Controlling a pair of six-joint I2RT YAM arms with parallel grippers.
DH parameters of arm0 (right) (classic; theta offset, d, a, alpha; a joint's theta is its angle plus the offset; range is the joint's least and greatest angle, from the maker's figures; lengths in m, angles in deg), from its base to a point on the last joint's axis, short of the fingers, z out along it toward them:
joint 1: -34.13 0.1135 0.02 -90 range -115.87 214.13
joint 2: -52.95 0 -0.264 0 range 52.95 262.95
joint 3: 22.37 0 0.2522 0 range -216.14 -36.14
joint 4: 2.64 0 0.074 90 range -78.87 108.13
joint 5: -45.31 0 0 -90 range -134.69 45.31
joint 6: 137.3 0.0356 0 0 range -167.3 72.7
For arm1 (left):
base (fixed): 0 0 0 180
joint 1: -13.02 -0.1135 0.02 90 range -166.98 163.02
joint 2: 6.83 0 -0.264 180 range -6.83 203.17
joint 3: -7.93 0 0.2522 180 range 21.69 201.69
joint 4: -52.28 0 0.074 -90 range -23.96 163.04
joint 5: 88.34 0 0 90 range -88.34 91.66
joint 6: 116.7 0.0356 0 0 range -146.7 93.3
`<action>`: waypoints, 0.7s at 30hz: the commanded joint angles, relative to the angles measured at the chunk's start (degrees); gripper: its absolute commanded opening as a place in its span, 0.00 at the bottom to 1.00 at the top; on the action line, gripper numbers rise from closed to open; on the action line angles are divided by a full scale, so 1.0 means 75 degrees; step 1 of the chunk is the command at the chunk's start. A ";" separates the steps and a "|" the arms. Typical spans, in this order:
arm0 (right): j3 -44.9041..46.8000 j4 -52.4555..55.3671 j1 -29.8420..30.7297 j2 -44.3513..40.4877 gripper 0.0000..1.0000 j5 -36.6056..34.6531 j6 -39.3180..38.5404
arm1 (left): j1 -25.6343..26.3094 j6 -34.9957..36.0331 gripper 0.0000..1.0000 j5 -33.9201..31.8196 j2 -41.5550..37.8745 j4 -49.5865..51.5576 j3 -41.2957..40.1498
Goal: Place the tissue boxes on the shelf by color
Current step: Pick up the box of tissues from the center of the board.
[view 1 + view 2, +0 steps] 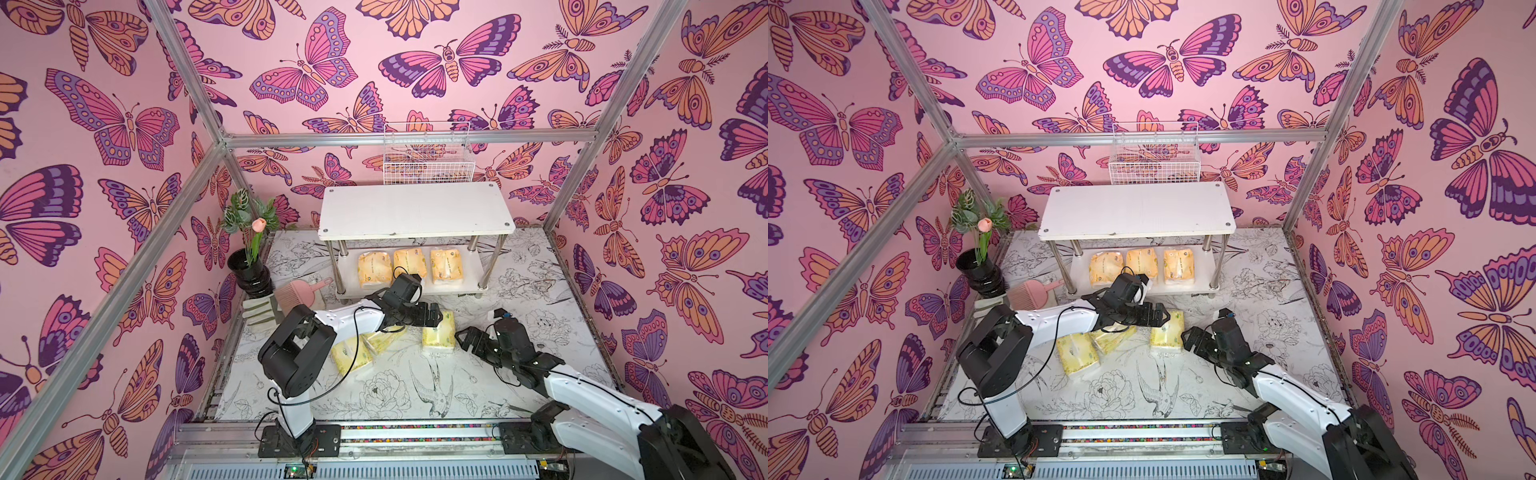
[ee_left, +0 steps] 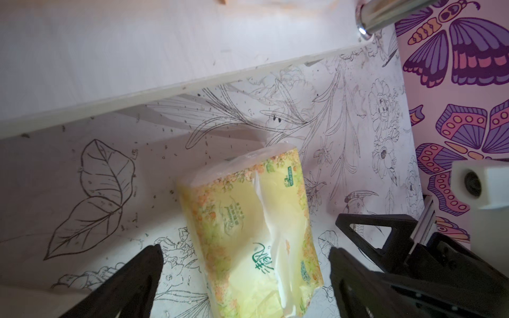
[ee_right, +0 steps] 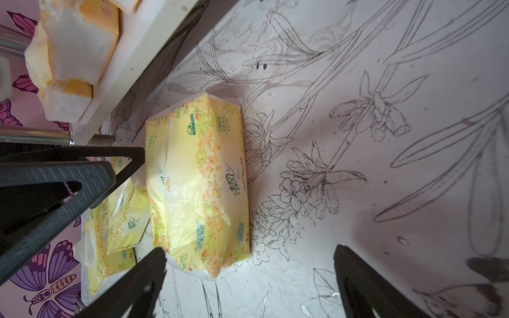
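Yellow-green tissue box (image 2: pixel 249 214) untouched within spread left hand (image 2: pixel 245 249), right hand (image 3: pixel 249 249) spread, empty.

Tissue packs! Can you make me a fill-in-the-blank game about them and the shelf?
The lower board of the shelf holds ___ orange packs.
The yellow-green packs lie on the ___, in front of the shelf.
The left gripper is ___, with a finger on either side of one yellow-green pack.
Missing words: three; table; open.

Yellow-green tissue pack (image 1: pixel 438 336) near mid-frame: crinkly glossy plastic wrap. Shelf (image 1: pixel 415 208) boards look matt white, laminate I think; its posts (image 1: pixel 494 262) are shiny chrome. Left gripper (image 1: pixel 437 312) fingers (image 3: pixel 82 170): ribbed matt black plastic.
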 commanded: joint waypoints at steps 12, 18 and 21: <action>0.0352 -0.2561 -0.0077 0.1869 0.97 0.1365 0.0632 | -0.0022 -0.0554 1.00 0.0412 0.0673 -0.0584 -0.0048; 0.0521 -0.3825 -0.0067 0.2747 0.97 0.1690 0.1349 | 0.0037 -0.0813 1.00 0.0448 0.0729 -0.0949 -0.0285; 0.0557 -0.4269 -0.0055 0.3056 0.97 0.1790 0.1620 | 0.0088 -0.0915 1.00 0.0436 0.0747 -0.1102 -0.0384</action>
